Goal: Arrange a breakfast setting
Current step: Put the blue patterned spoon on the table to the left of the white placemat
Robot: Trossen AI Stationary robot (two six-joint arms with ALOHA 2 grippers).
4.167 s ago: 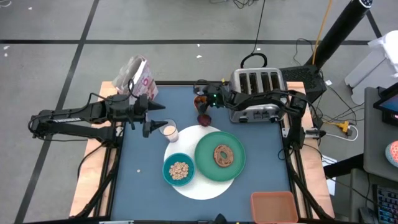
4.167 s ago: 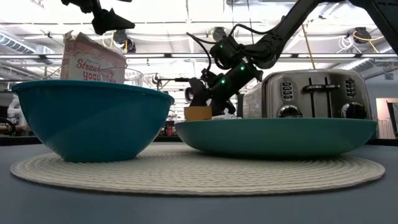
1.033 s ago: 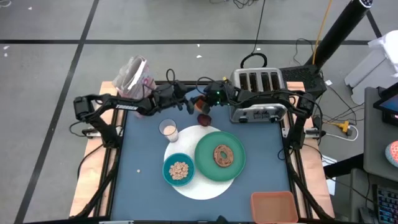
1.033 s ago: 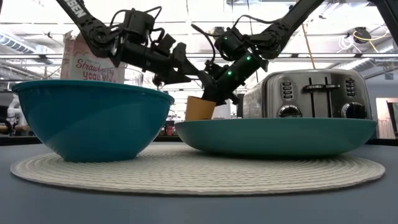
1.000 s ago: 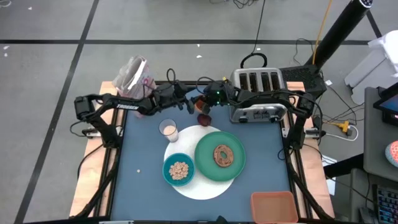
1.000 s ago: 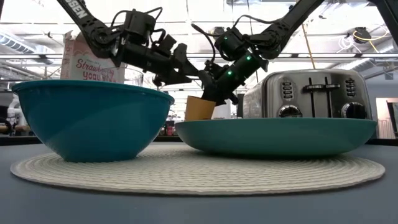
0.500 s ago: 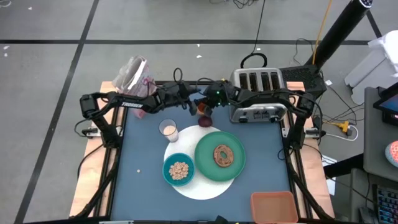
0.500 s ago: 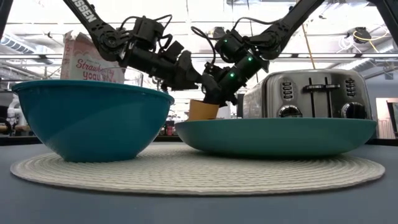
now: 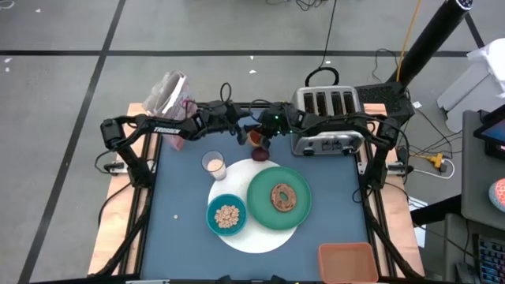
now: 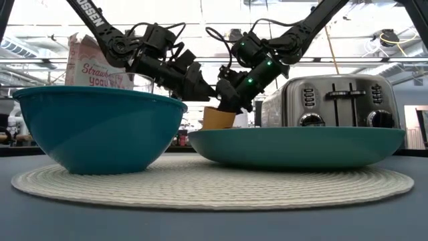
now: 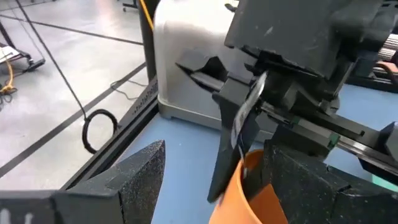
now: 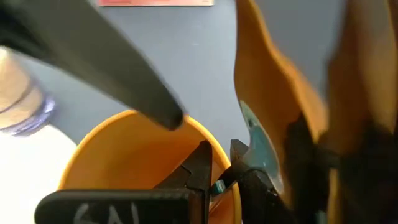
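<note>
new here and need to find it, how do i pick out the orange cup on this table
Start at the silver toaster at the table's back edge. Just to its left, where both grippers meet, stands the orange cup, behind the dark-red fruit. It is the only orange thing there; the milk glass is white.

My left fingers [image 11: 137,177] are cut off at the frame edge. The orange cup [image 11: 249,199] runs out of frame between them; its base stays hidden.

Two dark jointed arms, looping black cables, white lettering on the left, green lights on the right
</note>
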